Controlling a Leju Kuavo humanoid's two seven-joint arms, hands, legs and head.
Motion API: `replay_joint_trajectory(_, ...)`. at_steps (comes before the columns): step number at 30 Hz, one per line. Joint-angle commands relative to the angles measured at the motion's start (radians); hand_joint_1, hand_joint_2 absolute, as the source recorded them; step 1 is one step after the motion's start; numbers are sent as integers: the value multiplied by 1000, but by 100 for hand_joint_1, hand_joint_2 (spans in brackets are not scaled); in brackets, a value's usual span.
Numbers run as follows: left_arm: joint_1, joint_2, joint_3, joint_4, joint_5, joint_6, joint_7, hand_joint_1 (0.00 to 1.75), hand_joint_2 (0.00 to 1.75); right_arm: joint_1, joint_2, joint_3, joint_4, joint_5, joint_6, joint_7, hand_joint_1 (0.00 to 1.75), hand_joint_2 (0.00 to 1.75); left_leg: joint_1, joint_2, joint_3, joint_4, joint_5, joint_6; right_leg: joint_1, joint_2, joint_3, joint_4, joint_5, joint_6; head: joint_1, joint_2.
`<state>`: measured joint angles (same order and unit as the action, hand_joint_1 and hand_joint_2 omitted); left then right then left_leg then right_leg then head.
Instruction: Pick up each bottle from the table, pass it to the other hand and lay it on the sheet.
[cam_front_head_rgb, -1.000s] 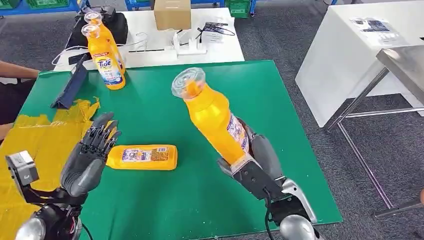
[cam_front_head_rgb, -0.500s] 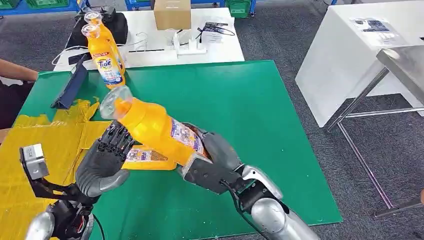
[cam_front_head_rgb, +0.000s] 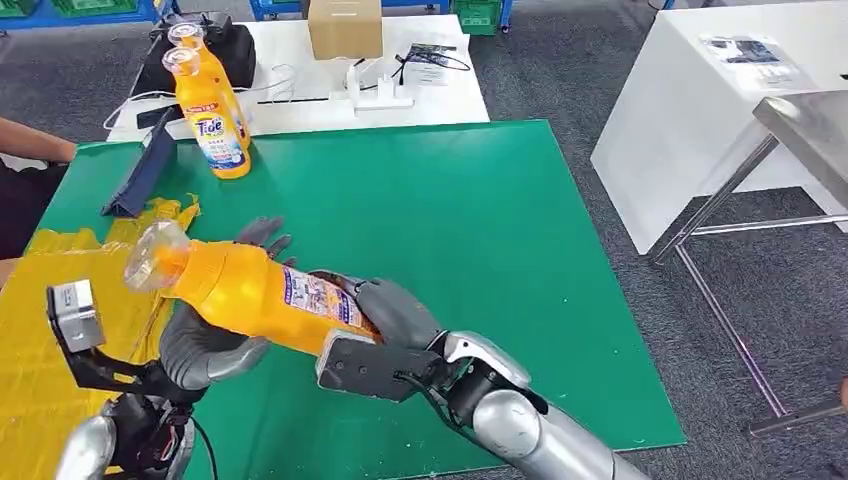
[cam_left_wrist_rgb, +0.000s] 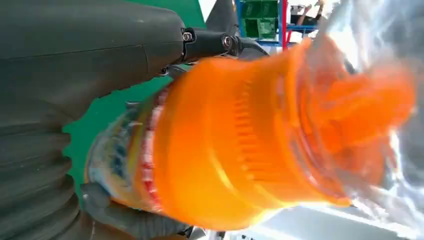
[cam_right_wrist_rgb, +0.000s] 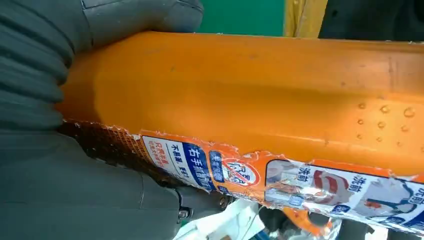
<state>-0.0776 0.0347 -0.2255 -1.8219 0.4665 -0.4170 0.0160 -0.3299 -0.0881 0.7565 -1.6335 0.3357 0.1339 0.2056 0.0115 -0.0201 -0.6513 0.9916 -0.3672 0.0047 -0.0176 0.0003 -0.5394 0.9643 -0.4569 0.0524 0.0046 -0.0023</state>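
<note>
Head view: right hand (cam_front_head_rgb: 385, 330) clamped on base of orange bottle (cam_front_head_rgb: 250, 290), bottle tilted, cap toward 9 o'clock, over green table (cam_front_head_rgb: 480, 230). Left hand (cam_front_head_rgb: 215, 340) cupped under bottle body, fingers (cam_front_head_rgb: 262, 235) spread behind it; grip not judged closed. Handover under way. Yellow sheet (cam_front_head_rgb: 60, 290) at 9 o'clock. Two upright bottles (cam_front_head_rgb: 208, 110) at 11 o'clock await pickup.

Left wrist view: bottle lies against palm; finger closure cannot be told.

Right wrist view: fingers wrap bottle.

The right hand (cam_front_head_rgb: 385, 335) grips the bottle (cam_front_head_rgb: 250, 290) by its base, arm reaching across; the left hand (cam_front_head_rgb: 215, 325) cups its neck end from beneath.
</note>
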Motion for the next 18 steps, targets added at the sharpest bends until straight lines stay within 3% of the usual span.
replay_joint_trajectory(1, -50, -7, -33, 70, 4, -3, 8, 0, 175, -95, -5, 118, 104, -36, 20, 6, 175, 175, 0, 2, 3, 1, -1, 0, 0, 0, 3, 0, -1, -2, 0, 0)
replay_joint_trajectory(10, -65, -23, -44, 76, -16, 28, 16, 3, 175, -146, -7, 212, 165, -103, 11, 23, 175, 175, 0, 1, 2, 0, 0, 0, 0, 0, 2, 0, 0, -2, 0, 0)
replay_joint_trajectory(11, -62, -24, -43, 75, -14, 28, 15, 175, 175, -143, -10, 211, 164, -105, 8, 23, 175, 175, 0, 1, 3, 1, -1, 0, 0, 0, 4, 0, -1, -2, 0, 0)
replay_joint_trajectory(18, -47, -21, -32, 63, -26, 20, -2, 175, 175, -115, -36, 188, 152, -96, -4, 20, 175, 175, 0, 0, 3, 0, -1, 0, 0, -1, 3, -1, -1, -2, 0, 0)
